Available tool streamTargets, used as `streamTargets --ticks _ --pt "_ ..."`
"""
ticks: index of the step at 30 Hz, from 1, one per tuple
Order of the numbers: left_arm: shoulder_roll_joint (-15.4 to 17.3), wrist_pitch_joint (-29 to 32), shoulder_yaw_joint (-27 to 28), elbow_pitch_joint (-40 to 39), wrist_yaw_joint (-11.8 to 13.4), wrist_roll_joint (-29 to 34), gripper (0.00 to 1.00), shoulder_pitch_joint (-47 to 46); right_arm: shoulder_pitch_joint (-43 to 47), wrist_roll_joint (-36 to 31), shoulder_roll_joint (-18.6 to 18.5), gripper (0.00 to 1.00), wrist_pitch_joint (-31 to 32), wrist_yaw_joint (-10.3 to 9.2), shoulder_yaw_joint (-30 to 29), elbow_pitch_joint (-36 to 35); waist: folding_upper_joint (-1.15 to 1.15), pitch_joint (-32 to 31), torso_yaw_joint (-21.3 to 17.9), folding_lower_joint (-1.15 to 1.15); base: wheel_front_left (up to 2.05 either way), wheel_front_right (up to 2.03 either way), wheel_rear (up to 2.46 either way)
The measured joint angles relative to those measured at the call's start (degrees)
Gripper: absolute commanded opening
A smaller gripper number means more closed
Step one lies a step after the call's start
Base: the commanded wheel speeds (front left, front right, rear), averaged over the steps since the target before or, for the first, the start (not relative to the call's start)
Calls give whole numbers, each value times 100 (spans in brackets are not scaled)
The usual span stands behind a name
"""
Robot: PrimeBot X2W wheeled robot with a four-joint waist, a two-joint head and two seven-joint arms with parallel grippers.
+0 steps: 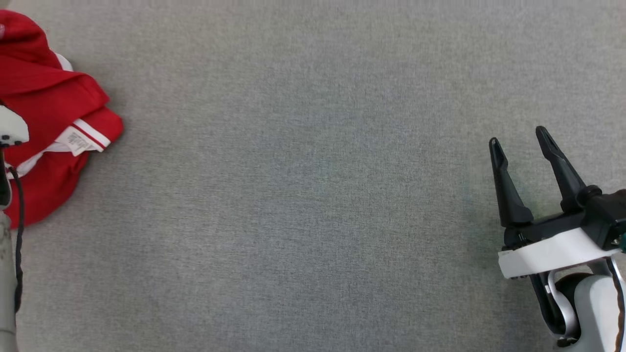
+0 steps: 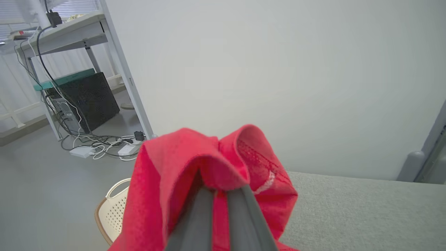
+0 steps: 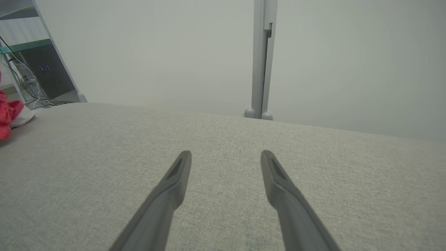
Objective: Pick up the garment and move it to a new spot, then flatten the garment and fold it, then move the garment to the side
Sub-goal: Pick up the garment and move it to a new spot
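Closest to my left wrist camera are the two dark fingers (image 2: 195, 223) of the left gripper (image 2: 225, 191), drawn nearly together with a fold of the red garment (image 2: 174, 164) pinched between them. The cloth bunches up over the fingertips and spills down both sides, so I cannot see the tips themselves. In the head view the garment (image 1: 49, 98) is a crumpled heap at the far left edge of the grey fabric-covered table (image 1: 313, 195). It shows a white label (image 1: 78, 142) and a white-striped hem turned outward, and the pale housing of the left arm (image 1: 11, 128) sits over it. Beyond the table edge, the left wrist camera shows a cream perforated basket (image 2: 115, 209) on the floor, partly hidden by the cloth. Farther off a black computer tower (image 2: 87, 97) stands under a desk beside a tangle of cables (image 2: 101, 144). The right gripper (image 1: 517, 137) is at the lower right of the head view, well apart from the garment, with its jaws spread wide and nothing between them. From its own camera the right gripper (image 3: 226, 153) points over bare table, and a bit of the garment (image 3: 6, 113) shows at the far left.
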Motion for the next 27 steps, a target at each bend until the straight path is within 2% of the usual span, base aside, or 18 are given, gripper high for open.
streamTargets --ticks 7,12,20,27 --pt "-148 -1 -2 -1918 67 413 0 798 244 76 158 100 -54 0 -32 108 0 -614 89 0 0 0 0" --pt "-382 1 -389 -3426 -36 602 0 1512 496 156 320 100 -115 0 -85 213 0 -1195 64 0 0 0 0" --pt "-824 604 -1436 -5246 -214 646 0 2145 716 205 478 100 -148 0 -254 199 0 -1648 -366 0 0 0 0" --pt "-1280 1004 -2822 -5817 -328 448 0 2015 658 261 567 100 -241 0 -318 149 0 -1601 -1056 0 0 0 0"
